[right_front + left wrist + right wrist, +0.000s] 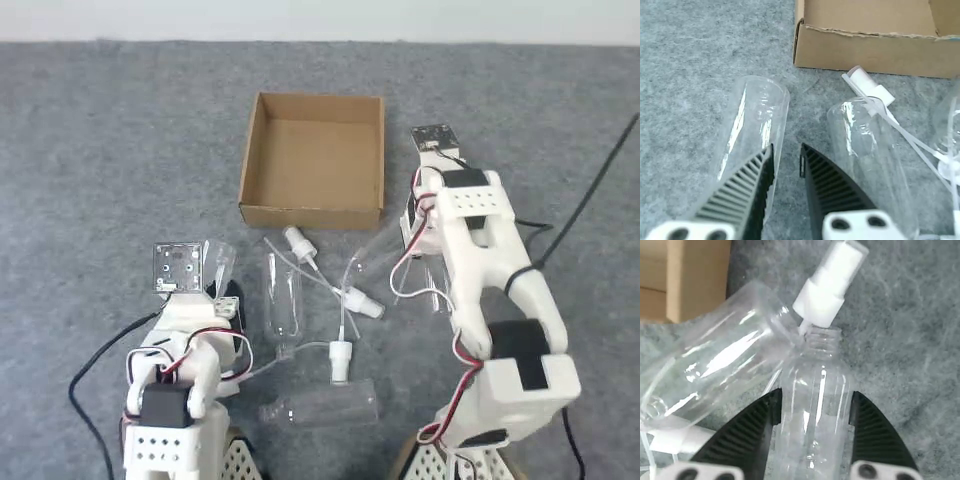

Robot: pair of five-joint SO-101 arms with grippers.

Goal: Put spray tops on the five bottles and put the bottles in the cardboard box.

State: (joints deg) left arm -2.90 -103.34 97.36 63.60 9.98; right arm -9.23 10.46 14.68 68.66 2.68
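Observation:
The cardboard box [312,160] stands open at the back middle. My left gripper [787,152] is narrowly open over the carpet, one finger [752,185] lying across a clear bottle [757,115]; a second bottle [870,145] lies beside it. My right gripper [815,395] is shut on a clear bottle [815,375] with a bare threaded neck. A white spray top [832,285] lies at that neck, and another bottle [715,365] leans against it. In the high view, spray tops [300,245] [362,300] [341,360] lie loose between the arms.
A further bottle [320,405] lies near the front between the arm bases. The grey carpet [120,150] left of the box is open. Thin dip tubes trail from the spray tops across the middle.

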